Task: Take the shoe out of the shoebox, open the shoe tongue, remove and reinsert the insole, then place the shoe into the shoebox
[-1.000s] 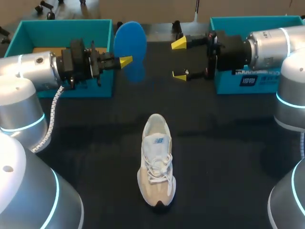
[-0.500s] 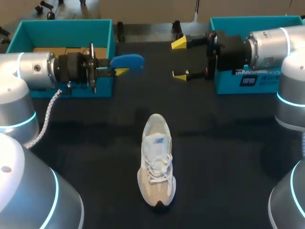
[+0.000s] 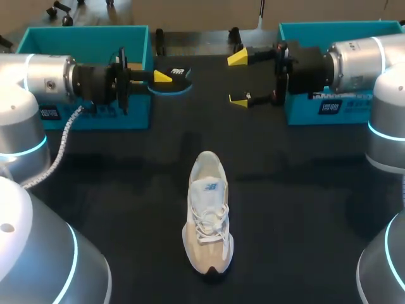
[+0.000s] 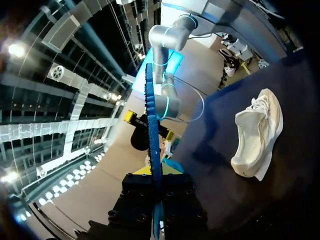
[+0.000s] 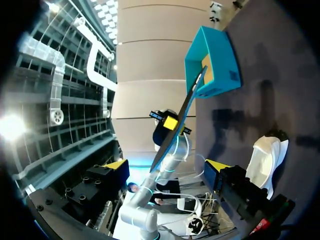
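Observation:
A white and beige shoe [image 3: 207,212] lies on the dark table, toe toward the near edge, laces up. My left gripper [image 3: 162,77] is shut on the middle of one side of a blue-edged insole [image 3: 174,80], held at a slant above the table beside the left teal shoebox [image 3: 136,69]. In the left wrist view the insole [image 4: 151,120] runs edge-on out from between the fingers, with the shoe [image 4: 257,132] off to one side. My right gripper [image 3: 238,79] stands open, facing the insole across a gap. The right wrist view shows the insole [image 5: 182,117] ahead of the open gripper [image 5: 166,167].
A second teal box [image 3: 304,31] stands at the back right, behind my right arm. The left shoebox holds brown cardboard inside. Dark table surface surrounds the shoe on all sides.
My left wrist has rolled, turning the insole from blue underside face-on to a slant with its black top partly showing, and the gripper has shifted slightly toward the table's back. The right arm and shoe have not moved.

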Robot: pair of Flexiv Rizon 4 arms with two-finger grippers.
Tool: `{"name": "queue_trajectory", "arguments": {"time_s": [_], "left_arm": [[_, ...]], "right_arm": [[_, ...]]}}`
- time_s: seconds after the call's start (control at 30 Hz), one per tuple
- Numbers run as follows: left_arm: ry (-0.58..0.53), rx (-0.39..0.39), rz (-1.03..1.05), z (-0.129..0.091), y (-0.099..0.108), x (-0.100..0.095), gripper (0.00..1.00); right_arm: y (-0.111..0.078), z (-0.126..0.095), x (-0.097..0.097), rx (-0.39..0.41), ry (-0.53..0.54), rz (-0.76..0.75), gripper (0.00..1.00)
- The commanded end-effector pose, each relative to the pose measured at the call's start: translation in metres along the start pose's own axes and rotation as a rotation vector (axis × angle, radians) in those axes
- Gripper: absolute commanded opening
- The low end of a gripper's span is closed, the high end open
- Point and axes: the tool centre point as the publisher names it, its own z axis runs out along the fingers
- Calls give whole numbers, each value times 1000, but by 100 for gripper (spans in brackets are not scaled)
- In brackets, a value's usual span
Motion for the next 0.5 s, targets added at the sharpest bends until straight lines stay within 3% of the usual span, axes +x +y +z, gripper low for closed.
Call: {"name": "queue_trajectory", "arguments": {"time_s": [0.03, 0.1, 0.5], "left_arm": [[-79, -82, 119, 2, -17, 7, 0], [-84, -178, 243, 4, -17, 7, 0], [-84, -178, 243, 4, -17, 7, 0]], "right_arm": [[0, 2, 0, -2, -2, 1, 100], [0, 2, 0, -2, -2, 1, 100], [0, 2, 0, -2, -2, 1, 100]]}}
